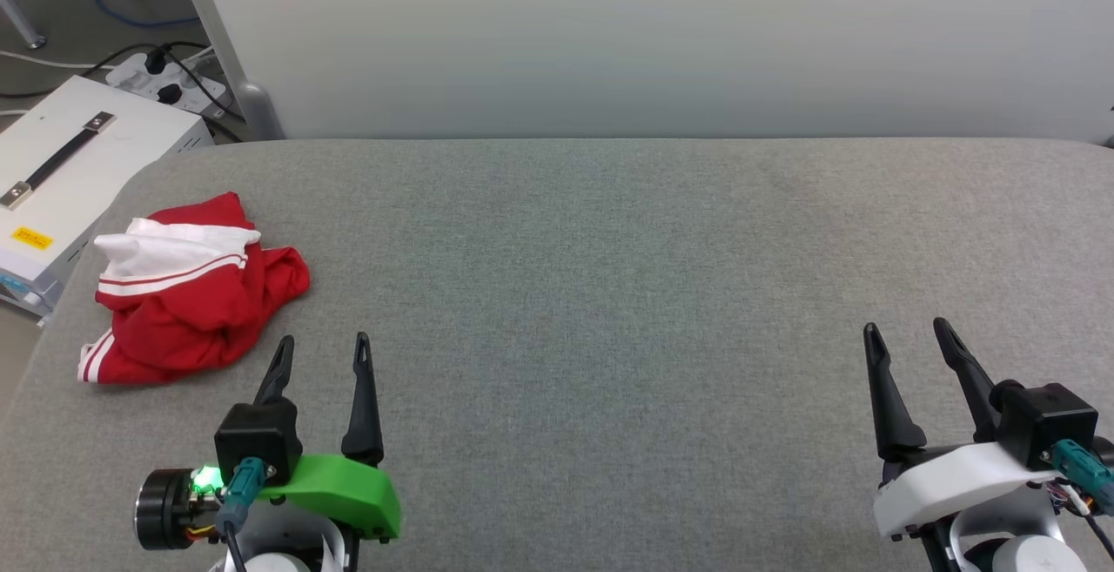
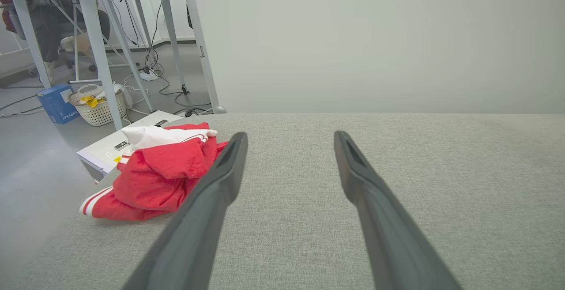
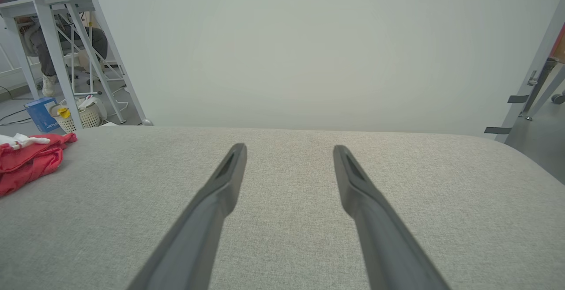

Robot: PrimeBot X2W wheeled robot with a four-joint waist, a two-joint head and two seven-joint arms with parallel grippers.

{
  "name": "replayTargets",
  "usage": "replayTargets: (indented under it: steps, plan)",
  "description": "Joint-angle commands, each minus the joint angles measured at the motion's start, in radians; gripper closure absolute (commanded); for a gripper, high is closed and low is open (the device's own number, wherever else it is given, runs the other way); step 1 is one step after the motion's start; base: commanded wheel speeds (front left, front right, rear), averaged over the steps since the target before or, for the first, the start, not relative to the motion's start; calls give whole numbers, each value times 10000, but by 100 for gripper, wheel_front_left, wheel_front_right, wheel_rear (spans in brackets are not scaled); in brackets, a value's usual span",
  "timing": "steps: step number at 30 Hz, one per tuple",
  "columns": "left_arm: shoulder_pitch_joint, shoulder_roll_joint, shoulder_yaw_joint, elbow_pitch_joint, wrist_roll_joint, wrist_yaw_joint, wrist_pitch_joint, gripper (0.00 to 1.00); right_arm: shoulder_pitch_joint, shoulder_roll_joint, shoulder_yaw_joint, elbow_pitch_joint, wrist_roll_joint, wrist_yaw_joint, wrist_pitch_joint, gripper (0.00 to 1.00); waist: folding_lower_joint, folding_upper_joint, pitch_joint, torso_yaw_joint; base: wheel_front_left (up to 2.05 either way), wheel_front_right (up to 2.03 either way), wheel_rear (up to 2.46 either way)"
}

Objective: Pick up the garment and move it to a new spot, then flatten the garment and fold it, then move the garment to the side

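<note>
Garment (image 1: 187, 293) lies crumpled near left end effector (image 1: 322, 347), untouched.

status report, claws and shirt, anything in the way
Left claw open, empty, near the garment. Right claw open, empty, across the table. Garment crumpled at left edge, untouched, nothing blocking.

grey cloth table (image 1: 609, 293), white box (image 1: 113, 163) and power strip (image 1: 165, 80) beside it
</note>
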Motion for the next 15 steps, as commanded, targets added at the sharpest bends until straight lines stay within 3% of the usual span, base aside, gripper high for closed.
replayTargets:
  steps: [1, 15]
  plan:
    - [44, -21, 2, 5, -88, 36, -111, 0, 136, -8, -26, -99, 140, -3, -120, 0, 0, 23, 4, 3, 0, 0, 0]
    - [104, -26, -49, 87, -249, 38, -401, 0, 266, -9, 2, -79, 439, -4, -406, 0, 0, 29, -8, 19, 0, 0, 0]
